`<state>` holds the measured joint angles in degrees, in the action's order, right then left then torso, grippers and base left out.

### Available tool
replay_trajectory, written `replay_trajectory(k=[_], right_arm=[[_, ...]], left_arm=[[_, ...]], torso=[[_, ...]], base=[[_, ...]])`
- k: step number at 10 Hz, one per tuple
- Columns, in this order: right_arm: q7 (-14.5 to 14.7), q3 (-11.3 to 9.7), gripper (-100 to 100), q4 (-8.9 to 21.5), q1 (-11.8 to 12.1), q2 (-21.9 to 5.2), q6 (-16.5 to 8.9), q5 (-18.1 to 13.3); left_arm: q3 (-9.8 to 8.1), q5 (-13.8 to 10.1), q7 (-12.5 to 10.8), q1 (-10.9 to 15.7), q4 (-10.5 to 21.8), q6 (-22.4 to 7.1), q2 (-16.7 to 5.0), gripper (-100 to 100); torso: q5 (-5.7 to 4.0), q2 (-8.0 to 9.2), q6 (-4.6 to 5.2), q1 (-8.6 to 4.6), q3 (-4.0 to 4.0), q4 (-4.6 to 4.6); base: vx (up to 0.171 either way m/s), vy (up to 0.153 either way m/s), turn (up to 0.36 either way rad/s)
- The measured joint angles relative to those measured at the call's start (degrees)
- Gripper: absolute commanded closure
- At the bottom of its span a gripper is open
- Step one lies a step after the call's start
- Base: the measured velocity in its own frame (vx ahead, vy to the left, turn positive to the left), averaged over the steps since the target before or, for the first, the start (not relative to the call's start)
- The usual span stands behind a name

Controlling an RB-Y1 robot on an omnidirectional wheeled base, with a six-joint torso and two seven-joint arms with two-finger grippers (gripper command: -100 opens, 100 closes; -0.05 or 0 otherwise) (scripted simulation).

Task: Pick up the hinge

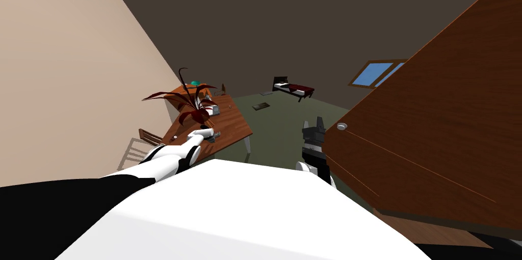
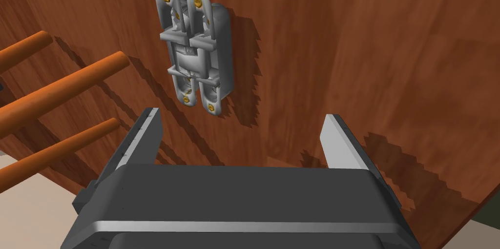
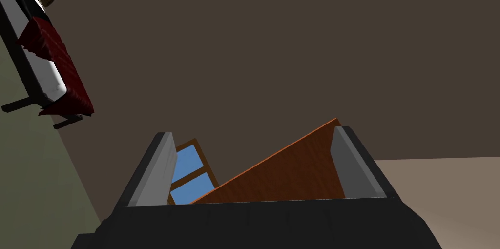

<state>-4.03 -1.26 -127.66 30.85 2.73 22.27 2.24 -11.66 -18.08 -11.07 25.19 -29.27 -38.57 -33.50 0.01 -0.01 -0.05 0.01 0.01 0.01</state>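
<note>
Hinge, a light grey metal piece of two leaves with small yellow screw heads, lies flat on the reddish-brown wooden table top, just ahead of the left gripper and not yet between its blades. That gripper's jaws are spread wide and grasp nothing, so the step in hand looks like the final approach before the grasp. The hinge sits nearer one blade than the other, so the next move probably calls for a small sideways correction, then an advance until the blades straddle its narrow width, then closing. The left wrist view gives the hinge's detail and the round orange-brown wooden plant-stand legs close beside it, which the descent should avoid. The head view instead shows the wider layout: the left arm stretched out over the table's near end, by a dark red leafy plant. The right gripper hangs apart over the floor, blades released and empty.
</note>
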Motion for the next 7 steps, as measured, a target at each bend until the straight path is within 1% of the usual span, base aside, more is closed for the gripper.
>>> replay_trajectory(k=[2,4,6,7], right_arm=[[0.0,0.0,0,0.0,0.0,0.0,0.0,0.0],[0.0,0.0,0,0.0,0.0,0.0,0.0,0.0],[0.0,0.0,0,0.0,0.0,0.0,0.0,0.0],[0.0,0.0,0,0.0,0.0,0.0,0.0,0.0]], left_arm=[[0.11,-1.1,-0.1,0.4,1.6,-1.3,-0.9,-100],[0.13,-1.5,-0.8,0.0,0.8,-3.1,-1.1,-100],[0.11,-1.7,-1.0,0.1,0.8,-3.7,-1.2,-100],[0.03,-2.1,-0.9,0.4,1.2,-4.1,-1.2,-100]], torso=[[0.01,-0.05,-0.03,0.09,-0.02,-0.01],[0.02,-0.09,-0.02,0.11,-0.05,-0.02],[0.00,-0.02,0.00,0.02,-0.01,0.00],[0.00,-0.03,-0.01,0.04,-0.02,0.00]], base=[[0.012,0.014,0.041],[0.010,0.009,0.012],[-0.002,-0.004,-0.018],[0.036,0.036,0.060]])
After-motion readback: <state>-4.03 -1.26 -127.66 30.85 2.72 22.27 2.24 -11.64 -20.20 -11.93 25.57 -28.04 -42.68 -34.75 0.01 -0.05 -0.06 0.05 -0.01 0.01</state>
